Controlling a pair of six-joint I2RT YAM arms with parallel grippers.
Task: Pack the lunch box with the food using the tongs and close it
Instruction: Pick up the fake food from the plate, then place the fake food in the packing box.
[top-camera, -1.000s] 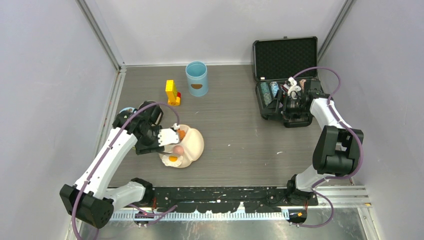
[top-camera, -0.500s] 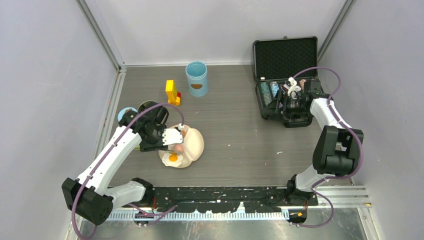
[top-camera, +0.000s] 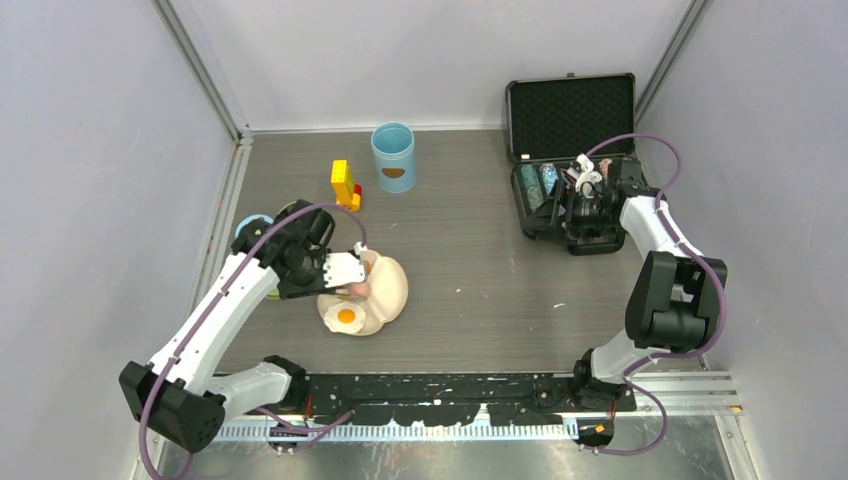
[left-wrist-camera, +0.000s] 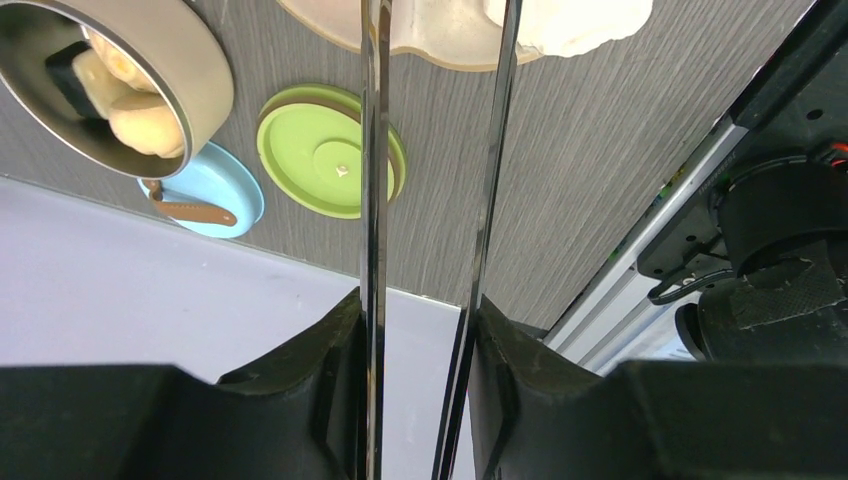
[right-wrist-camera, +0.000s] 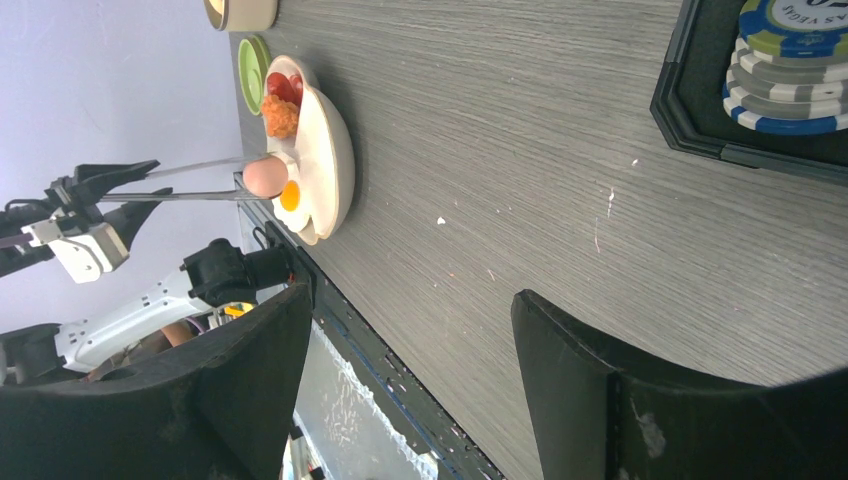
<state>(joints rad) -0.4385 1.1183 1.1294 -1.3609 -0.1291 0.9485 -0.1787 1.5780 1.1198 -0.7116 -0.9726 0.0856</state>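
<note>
Far behind the plate, well apart from it: the lunch box, upright, top open. Probably light, stiff and easy to tip, so best steadied low on its wall. Far right of the plate: the right gripper, jaws spread wide, holding nothing. Over the plate's left edge: the left gripper, clamped across both arms of the tongs, pressing them narrow but not fully together. Near the plate's far-left side: the steel bowl, with pale food pieces inside. At the plate's middle, between the tong tips: the pink egg, pinched on both sides; cannot tell whether raised clear of the plate. Looks light, hard, smooth and round, hence apt to slip out sideways; calls for a hold across the widest part and a steady, gentle squeeze.
</note>
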